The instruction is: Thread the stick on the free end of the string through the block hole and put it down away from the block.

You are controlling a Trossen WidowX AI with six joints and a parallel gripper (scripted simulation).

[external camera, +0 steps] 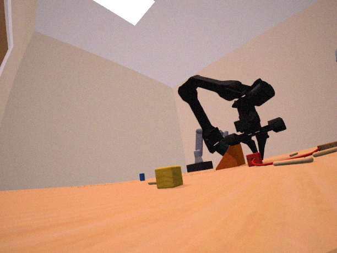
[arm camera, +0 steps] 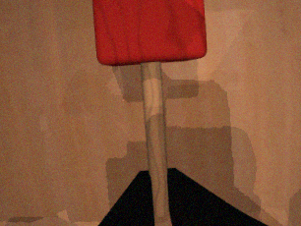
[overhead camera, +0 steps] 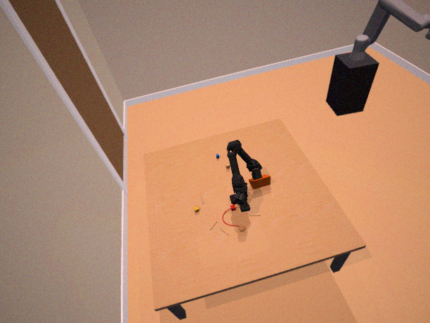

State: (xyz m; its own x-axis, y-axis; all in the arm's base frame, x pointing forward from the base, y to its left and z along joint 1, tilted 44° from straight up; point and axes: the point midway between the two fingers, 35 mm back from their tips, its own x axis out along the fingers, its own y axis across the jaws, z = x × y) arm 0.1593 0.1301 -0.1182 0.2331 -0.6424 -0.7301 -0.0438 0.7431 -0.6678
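The fingers were drawn almost together and pinched the thin wooden stick, which ran forward from between their dark tips into the near face of the red block. In the exterior view the block sat on the desk just in front of the downward-pointing fingers, with the red string trailing away from it along the desk. From above, that string curved from the block round to the round wooden button, while loose sticks and a yellow cube lay apart from them.
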